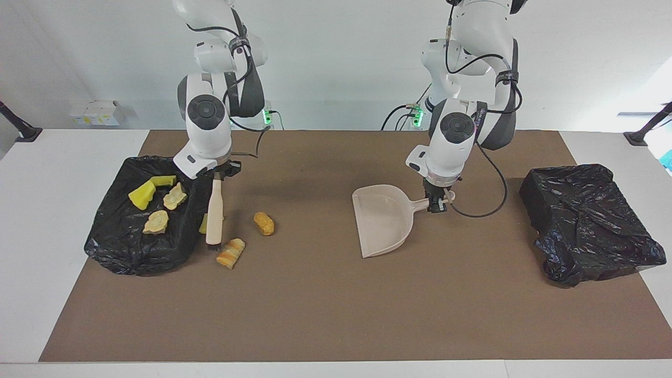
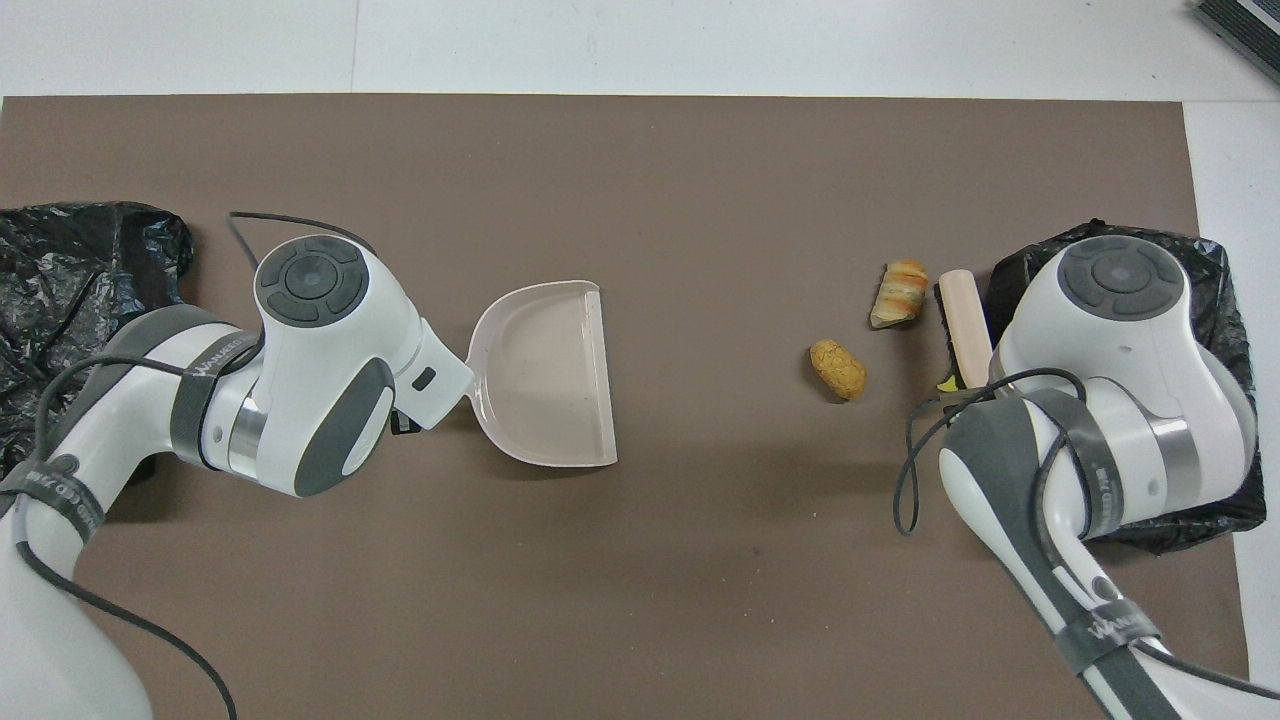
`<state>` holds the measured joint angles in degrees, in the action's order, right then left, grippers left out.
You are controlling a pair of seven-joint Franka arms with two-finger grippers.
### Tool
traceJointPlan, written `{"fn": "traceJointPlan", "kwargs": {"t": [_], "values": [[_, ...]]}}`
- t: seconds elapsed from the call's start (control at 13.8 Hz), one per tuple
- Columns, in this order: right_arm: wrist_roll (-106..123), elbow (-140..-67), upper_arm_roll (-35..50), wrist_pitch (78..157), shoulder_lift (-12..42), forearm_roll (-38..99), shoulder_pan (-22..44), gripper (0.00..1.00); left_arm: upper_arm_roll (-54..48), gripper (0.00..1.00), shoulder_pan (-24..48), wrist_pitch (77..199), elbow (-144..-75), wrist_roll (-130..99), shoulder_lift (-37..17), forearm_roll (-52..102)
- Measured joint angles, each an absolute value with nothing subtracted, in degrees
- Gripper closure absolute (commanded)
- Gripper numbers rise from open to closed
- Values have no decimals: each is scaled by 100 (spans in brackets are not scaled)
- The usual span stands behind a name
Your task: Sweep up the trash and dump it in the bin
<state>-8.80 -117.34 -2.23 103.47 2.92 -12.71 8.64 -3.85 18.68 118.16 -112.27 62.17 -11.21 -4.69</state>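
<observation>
Nearest the robots, two pincers, both closed on tools. Right pincer (image 1: 220, 177) over the edge of a crumpled black plastic bag (image 1: 121, 247) at the right arm's end of the table, shut tight on the handle end of one beige long-handled brush (image 1: 214, 212); brush slanting away from the robots, dark bristles down by the mat. Left pincer (image 1: 436, 203) over the mat near mid-table, clamped on the stub handle of one beige plastic dustpan (image 1: 386, 220); straight open lip facing the right arm's end, resting or just lifted, cannot tell.

Trash, seven scraps counted. Four on the bag:
- one green-topped yellow sponge strip (image 1: 164, 180), nearest the robots
- one yellow sponge wedge (image 1: 142, 198)
- two pale beige crumbly lumps (image 1: 175, 197) (image 1: 156, 222)

One more yellow sponge bit (image 1: 202, 224) at the bag's edge, partly hidden by the brush. Two on the bare mat: an orange-brown bread-like nugget (image 1: 264, 223), and, farthest out, a striped bread-like piece (image 1: 231, 253) just beside the bristles.

Second black plastic bag (image 1: 588, 220) bunched at the left arm's end; two bags in all.

Underneath, a brown mat (image 1: 336, 304) over most of a white table (image 1: 31, 236). Plain white wall, one small white box (image 1: 94, 113) at its foot.
</observation>
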Motion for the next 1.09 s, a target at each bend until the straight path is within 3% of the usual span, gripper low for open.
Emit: {"fn": "traceJointPlan", "kwargs": {"t": [0.43,1.09], "values": [[-880,-12297,-218,11317,288,-1269,665,100,-386,100,1870,12004,-11426,6212,-1121,-477],[-1066,-12049,-130,11163,296,10,1946,100,-366,100,1806,12064,-11517,6209,-1121,-477]]}}
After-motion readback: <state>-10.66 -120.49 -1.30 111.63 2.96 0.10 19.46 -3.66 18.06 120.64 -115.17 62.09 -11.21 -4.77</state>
